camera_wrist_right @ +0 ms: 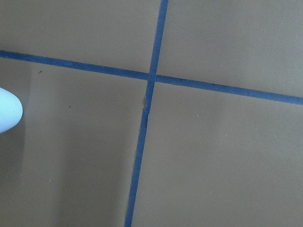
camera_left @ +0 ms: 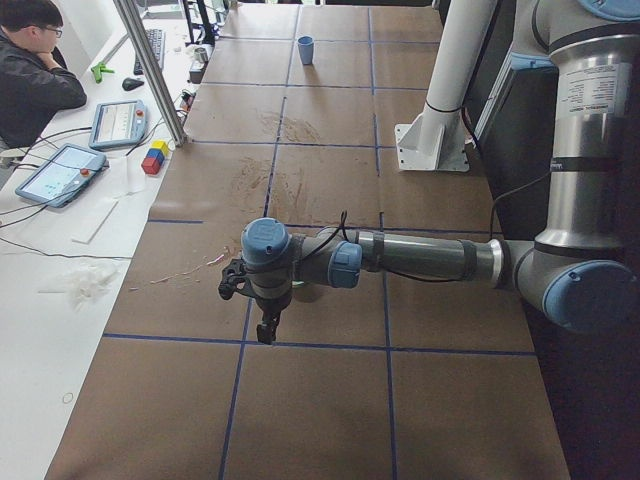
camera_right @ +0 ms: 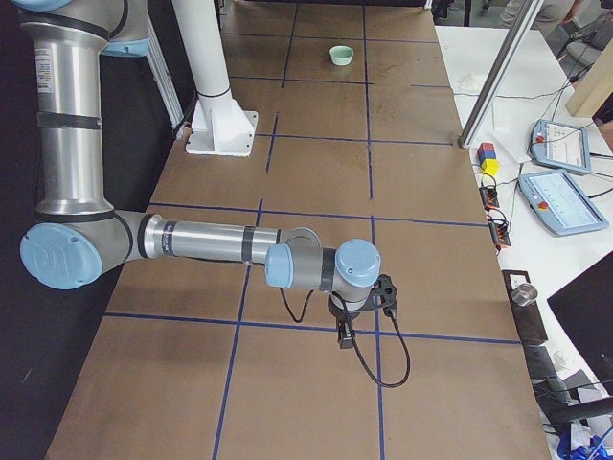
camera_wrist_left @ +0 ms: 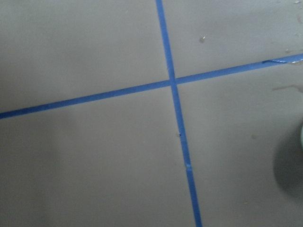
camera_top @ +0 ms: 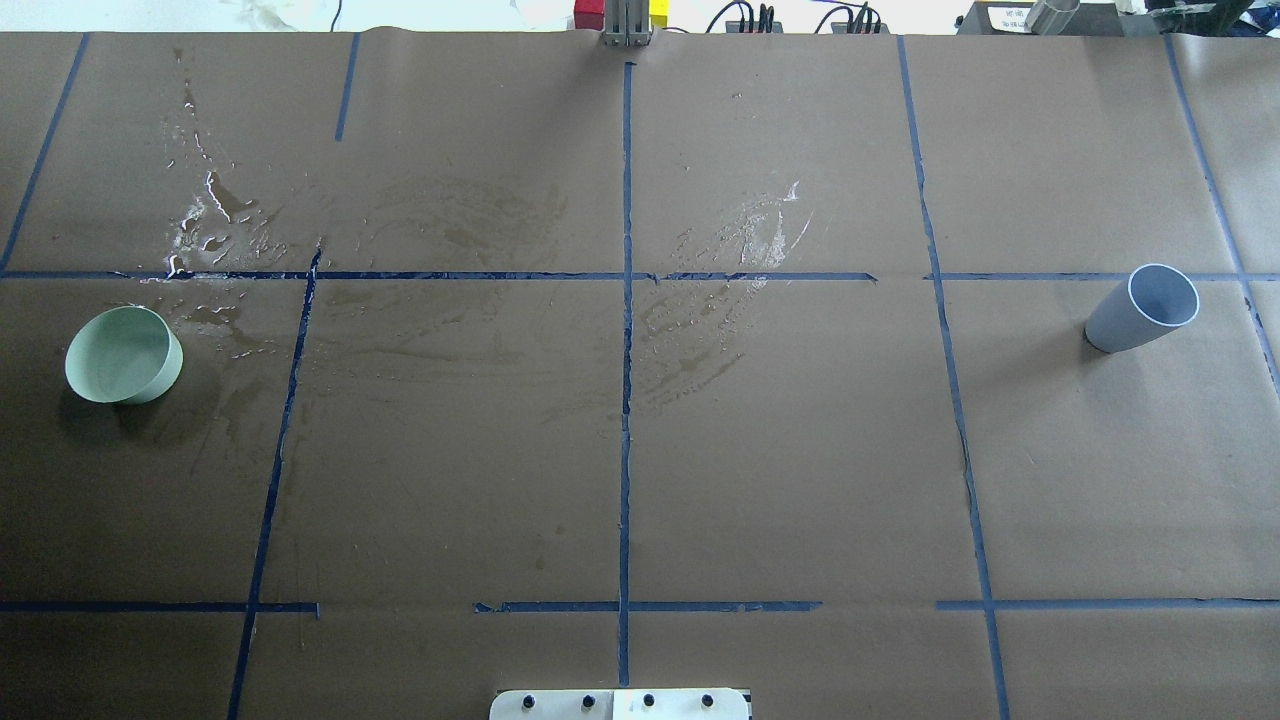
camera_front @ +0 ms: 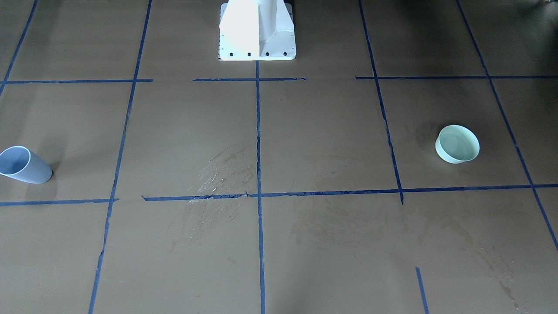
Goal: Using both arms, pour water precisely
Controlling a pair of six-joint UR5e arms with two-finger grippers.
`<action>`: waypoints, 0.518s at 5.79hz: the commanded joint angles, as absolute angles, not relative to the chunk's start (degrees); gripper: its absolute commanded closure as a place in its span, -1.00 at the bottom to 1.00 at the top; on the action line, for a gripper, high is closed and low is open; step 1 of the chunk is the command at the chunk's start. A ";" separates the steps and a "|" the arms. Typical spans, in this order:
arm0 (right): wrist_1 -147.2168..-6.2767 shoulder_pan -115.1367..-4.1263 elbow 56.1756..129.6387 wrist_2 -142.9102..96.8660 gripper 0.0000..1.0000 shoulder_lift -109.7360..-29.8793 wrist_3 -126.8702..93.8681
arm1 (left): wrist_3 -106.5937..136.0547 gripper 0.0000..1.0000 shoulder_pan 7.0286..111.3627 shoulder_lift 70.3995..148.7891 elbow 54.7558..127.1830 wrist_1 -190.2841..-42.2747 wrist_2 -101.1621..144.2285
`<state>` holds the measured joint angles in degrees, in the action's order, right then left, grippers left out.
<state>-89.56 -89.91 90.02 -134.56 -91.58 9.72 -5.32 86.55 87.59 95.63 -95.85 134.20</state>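
A pale green bowl (camera_front: 457, 144) stands on the brown paper on my left side; it also shows in the overhead view (camera_top: 123, 355). A faint ripple ring inside it may be water (camera_front: 455, 141). A blue-grey cup (camera_front: 24, 165) stands on my right side, also in the overhead view (camera_top: 1143, 308); I cannot see its contents. My left gripper (camera_left: 268, 328) hangs above the table near the bowl, seen only in the exterior left view. My right gripper (camera_right: 343, 337) hangs above the table, seen only in the exterior right view. Both are open.
Glistening spill patches lie mid-table (camera_top: 745, 235) and beyond the bowl (camera_top: 210, 230). The white pedestal (camera_front: 257, 30) stands at the robot's edge. Blue tape lines grid the paper. An operator (camera_left: 35, 60) sits at a side desk with tablets (camera_left: 60, 172).
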 commanded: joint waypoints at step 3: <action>-89.74 -89.74 93.60 -134.91 -1.00 -91.58 9.67 | 35.65 -1.00 72.03 86.31 93.09 -121.04 134.65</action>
